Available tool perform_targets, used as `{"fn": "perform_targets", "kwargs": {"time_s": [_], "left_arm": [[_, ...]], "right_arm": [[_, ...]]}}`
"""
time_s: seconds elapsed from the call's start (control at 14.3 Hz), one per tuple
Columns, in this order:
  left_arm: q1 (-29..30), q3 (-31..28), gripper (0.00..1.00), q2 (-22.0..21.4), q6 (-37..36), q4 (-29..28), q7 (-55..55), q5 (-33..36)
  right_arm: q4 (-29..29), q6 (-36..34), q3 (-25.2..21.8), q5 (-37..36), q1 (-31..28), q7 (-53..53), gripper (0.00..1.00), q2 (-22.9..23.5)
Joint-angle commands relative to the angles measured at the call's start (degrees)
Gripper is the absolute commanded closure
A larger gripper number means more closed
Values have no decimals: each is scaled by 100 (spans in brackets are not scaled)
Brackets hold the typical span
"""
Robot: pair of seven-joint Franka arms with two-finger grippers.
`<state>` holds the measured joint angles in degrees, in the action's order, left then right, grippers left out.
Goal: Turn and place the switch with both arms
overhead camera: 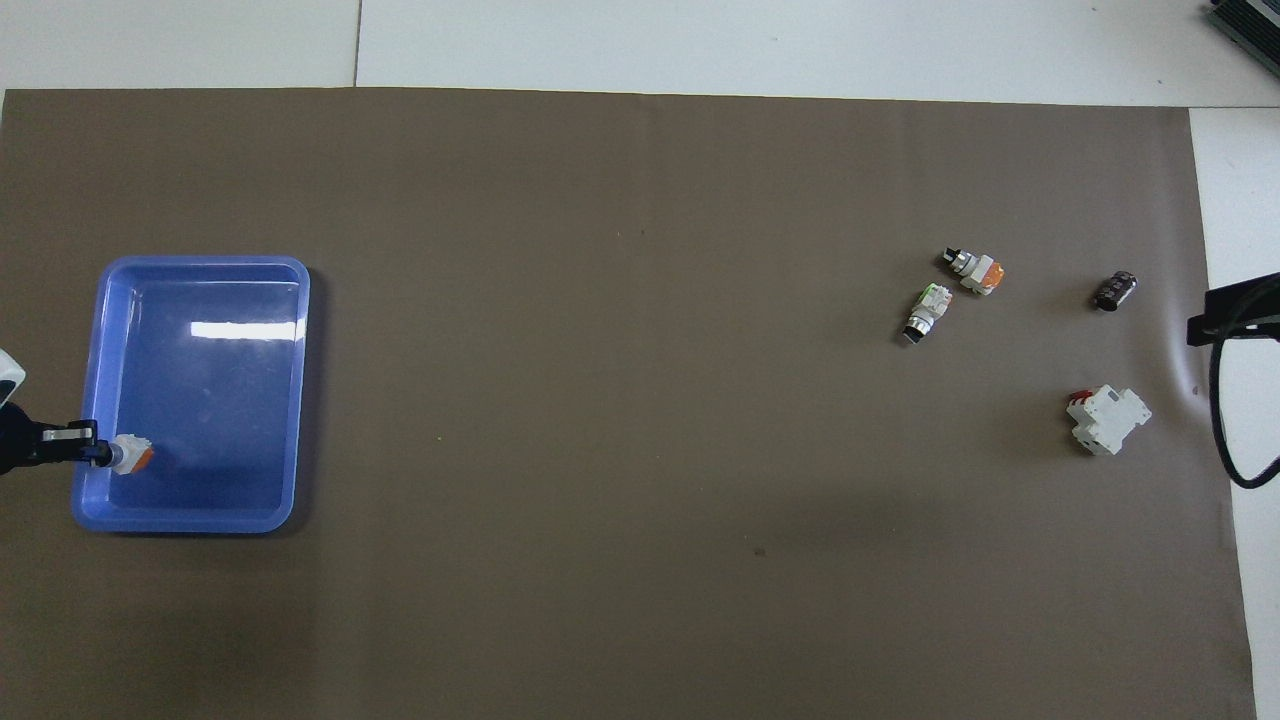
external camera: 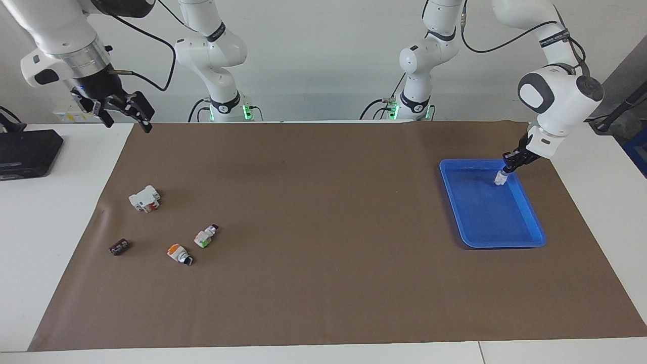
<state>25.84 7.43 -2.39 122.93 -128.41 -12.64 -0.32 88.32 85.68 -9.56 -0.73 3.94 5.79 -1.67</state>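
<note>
- We read the left gripper [external camera: 507,167] as pinched on the black end of the switch [external camera: 500,178], holding it over the tray [external camera: 525,241], orange cap down. In the overhead view the switch [overhead camera: 130,455] sits at about 8 o'clock of the tray's [overhead camera: 200,268] centre, close to the wall at the left arm's end.
- Risk: so close to that wall, the fingers or the cap could strike the rim and shift the tray.
- Risk: we judge the grip small, on one end only. The switch could swing or slip out early.
- Risk: released cap-down, it could topple or roll.
- The right gripper [external camera: 124,110] waits, jaws spread, high over the table's right side, well apart from the loose parts [external camera: 204,236].
</note>
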Motion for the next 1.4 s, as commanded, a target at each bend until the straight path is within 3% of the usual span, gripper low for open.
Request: {"fn": "perform_targets", "kwargs": {"time_s": [0.0, 0.21, 0.63, 1.05, 1.19, 1.33], "left_arm": [[9, 31, 79, -25, -286, 201, -63, 102], [-44, 31, 77, 160, -796, 728, -63, 102], [-746, 31, 77, 608, -1912, 2063, 435, 102], [-2213, 75, 77, 591, -2773, 3004, 1606, 67], [-2329, 110, 76, 547, -3203, 3408, 1607, 23], [-2417, 162, 66, 425, -3591, 3647, 1598, 23]], "right_arm": [[1, 10, 95, -59, -138, -113, 0, -43], [-8, -16, 647, -41, -638, -104, 0, -44], [1, -8, 509, -32, -359, 1, 0, -35], [1, -52, 490, -41, -245, 10, 0, -17], [10, -43, 490, -41, -236, 10, 0, -17], [10, -52, 490, -41, -236, 10, 0, -26]]}}
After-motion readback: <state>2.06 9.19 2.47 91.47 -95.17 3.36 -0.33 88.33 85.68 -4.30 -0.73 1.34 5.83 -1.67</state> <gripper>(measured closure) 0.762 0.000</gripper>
